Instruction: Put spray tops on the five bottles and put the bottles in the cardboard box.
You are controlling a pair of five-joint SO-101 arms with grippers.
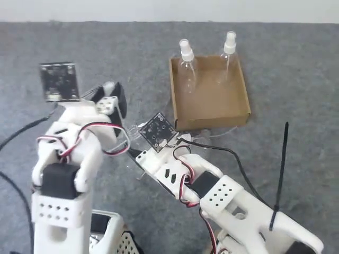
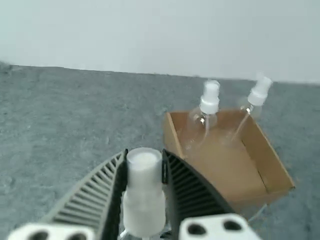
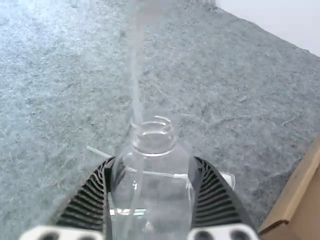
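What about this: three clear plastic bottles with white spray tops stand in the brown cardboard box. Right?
Not three. The high view shows two clear plastic bottles with white spray tops standing in the brown cardboard box.

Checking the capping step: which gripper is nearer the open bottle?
Right. The right gripper is shut on the bottle; the left gripper holds a spray top clear of it, its tube running to the neck.
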